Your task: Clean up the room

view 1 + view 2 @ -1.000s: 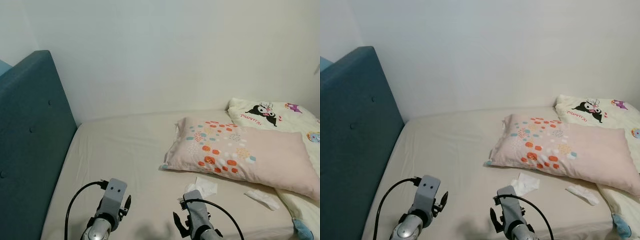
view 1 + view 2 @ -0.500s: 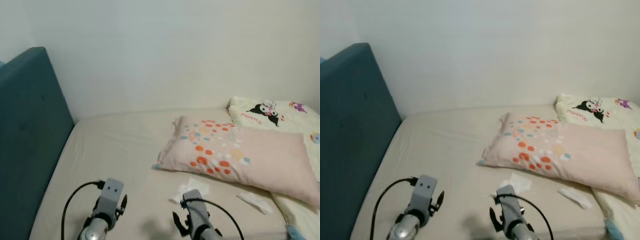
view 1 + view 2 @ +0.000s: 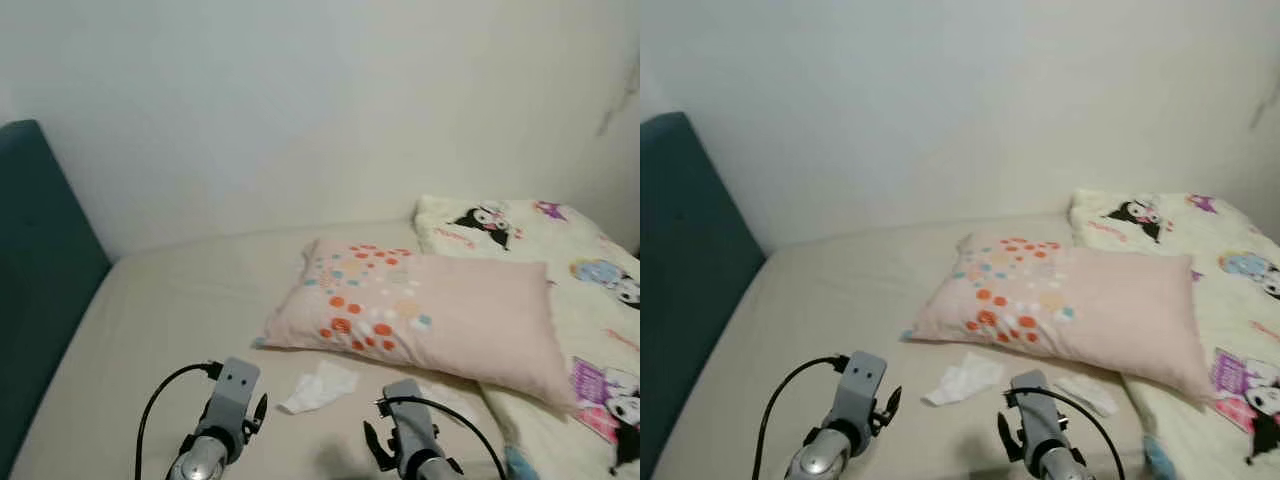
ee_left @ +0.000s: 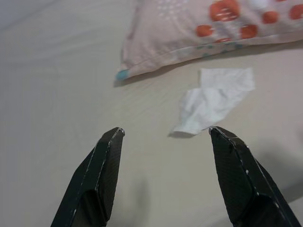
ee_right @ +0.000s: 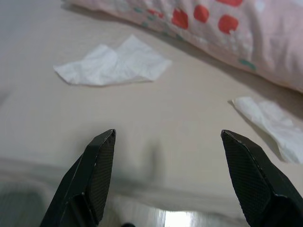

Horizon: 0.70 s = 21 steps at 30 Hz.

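Two crumpled white paper tissues on the beige bed sheet (image 3: 180, 310): the larger crumpled white tissue (image 3: 320, 387) just in front of the pillow's lower edge, between the two arms; the smaller flat white tissue (image 3: 1087, 392) further right, close under the pillow and partly hidden behind the right arm's wrist in the left eye view. One pale pink pillow with orange and teal dots (image 3: 420, 315), lying across the middle of the bed, its right end overlapping one cream cartoon-print quilt (image 3: 560, 290) cut off at the frame's right edge. One dark teal padded headboard (image 3: 40, 280) at the left, against a plain white wall (image 3: 300, 110). Two pincers, both well above the sheet near the bed's front edge: left pincer (image 4: 163, 137) spread wide, holding nothing, larger tissue just past one fingertip; right pincer (image 5: 168, 137) likewise spread wide and empty, one tissue ahead on each side. Everything softly blurred in the head views.
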Available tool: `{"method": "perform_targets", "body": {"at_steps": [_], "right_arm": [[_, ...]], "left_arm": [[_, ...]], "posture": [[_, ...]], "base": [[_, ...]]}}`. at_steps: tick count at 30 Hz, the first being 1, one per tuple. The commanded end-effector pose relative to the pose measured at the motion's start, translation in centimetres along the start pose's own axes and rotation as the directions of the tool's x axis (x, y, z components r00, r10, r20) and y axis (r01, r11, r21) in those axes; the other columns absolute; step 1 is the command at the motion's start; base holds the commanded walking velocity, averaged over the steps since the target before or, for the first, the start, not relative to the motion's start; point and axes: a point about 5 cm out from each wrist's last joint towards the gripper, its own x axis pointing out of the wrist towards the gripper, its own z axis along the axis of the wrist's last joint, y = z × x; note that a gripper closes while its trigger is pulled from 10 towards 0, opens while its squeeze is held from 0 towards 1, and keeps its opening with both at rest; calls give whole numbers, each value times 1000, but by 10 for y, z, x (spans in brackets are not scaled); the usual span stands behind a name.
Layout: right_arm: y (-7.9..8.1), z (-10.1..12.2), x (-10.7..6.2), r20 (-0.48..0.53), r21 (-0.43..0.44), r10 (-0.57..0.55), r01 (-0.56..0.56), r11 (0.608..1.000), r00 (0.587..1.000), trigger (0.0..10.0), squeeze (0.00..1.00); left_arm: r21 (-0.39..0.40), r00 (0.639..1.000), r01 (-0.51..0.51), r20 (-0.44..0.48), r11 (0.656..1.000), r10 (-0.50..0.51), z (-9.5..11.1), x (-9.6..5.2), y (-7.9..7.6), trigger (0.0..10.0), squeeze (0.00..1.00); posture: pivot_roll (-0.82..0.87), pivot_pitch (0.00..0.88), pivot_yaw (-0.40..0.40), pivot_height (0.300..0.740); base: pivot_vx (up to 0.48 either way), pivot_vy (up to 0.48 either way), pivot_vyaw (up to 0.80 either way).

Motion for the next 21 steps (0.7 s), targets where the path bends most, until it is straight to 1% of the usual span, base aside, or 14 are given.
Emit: {"method": "perform_targets", "body": {"at_steps": [1,4,12,14,17,21], "right_arm": [[10,0,1,-1,20,23,-23,1000,1000,10000,0],[10,0,1,-1,20,22,-22,1000,1000,10000,0],[7,2,1,8,17,6,-7,1000,1000,10000,0],[-3,9,3,35,16,-45,45,999,998,10000,0],[-7,12,3,49,27,-63,61,998,997,10000,0],[-15,19,5,68,43,-91,88,995,994,10000,0]], "left_arm": [[2,999,-10,-36,1000,10,-9,-4,4,10000,0],[19,999,-17,-28,1000,17,-7,-4,4,10000,0],[11,1000,-14,-11,1000,14,-4,-2,0,10000,0],[5,1000,-14,5,1000,14,0,-1,-1,10000,0],[4,1000,-15,10,1000,15,1,-1,-1,10000,0],[-8,999,-11,38,1000,12,8,1,0,10000,0]], "posture": [[-34,28,-8,740],[-33,28,-9,740],[-34,30,-8,740],[-36,34,-9,740],[-36,35,-9,740],[-34,37,-11,740]], "base": [[0,0,0],[0,0,0],[0,0,0],[0,0,0],[0,0,0],[0,0,0]]}}
